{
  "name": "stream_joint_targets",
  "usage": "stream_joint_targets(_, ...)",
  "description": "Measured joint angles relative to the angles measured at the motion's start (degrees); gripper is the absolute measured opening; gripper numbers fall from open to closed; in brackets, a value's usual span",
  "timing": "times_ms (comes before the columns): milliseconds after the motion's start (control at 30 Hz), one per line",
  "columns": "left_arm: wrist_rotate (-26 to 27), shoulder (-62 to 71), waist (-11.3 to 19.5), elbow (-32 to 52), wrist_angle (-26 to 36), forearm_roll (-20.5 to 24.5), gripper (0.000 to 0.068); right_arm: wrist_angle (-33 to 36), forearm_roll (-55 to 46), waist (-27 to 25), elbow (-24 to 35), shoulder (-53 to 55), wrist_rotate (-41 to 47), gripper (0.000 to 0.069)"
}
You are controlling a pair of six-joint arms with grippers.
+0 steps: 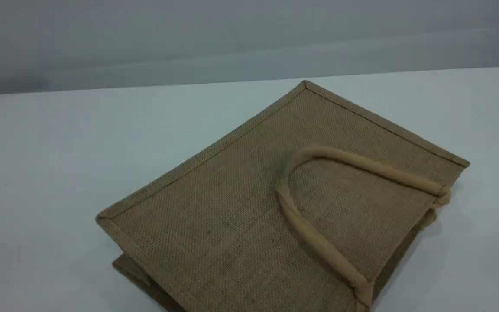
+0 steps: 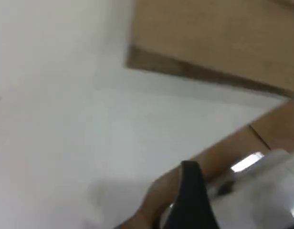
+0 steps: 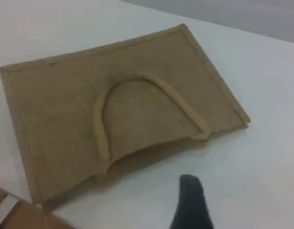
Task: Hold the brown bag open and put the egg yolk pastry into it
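We see white bench [image 1: 50,173] under everything. Brown bag [image 1: 215,216] lies flat on it, ahead of right tool [image 3: 192,205], mouth edge turned toward that tool, no contact. Beige handle [image 1: 375,169] folded back onto bag's top face. Right tool: fingers apart, gripping nothing, over bare bench. Left tool [image 2: 192,200]: apart too; our view blurred, bag corner ahead, upper right.

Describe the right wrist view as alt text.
The brown bag lies flat on the white table, its beige handle folded onto the top face and its mouth slightly gaping toward the camera. The right gripper shows one dark fingertip at the bottom edge, clear of the bag. No pastry is visible.
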Motion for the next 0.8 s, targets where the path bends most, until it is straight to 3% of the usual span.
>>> stream_joint_targets(167,-5.7,-11.2,0.0,4.9,-0.3,5.8,0.0473,0.0,0.0,0.0,0.0,0.0,0.0,0.0443)
stream_joint_targets(600,-4.5,-16.9,0.0,10.3,-5.7,4.8,0.0468,0.1,1.0,0.0,0.0,0.0,0.0,0.0443)
stream_joint_targets(800,-2.4,-16.9,0.0,11.2,-5.1,5.9,0.0468,0.1,1.0,0.0,0.0,0.0,0.0,0.0443)
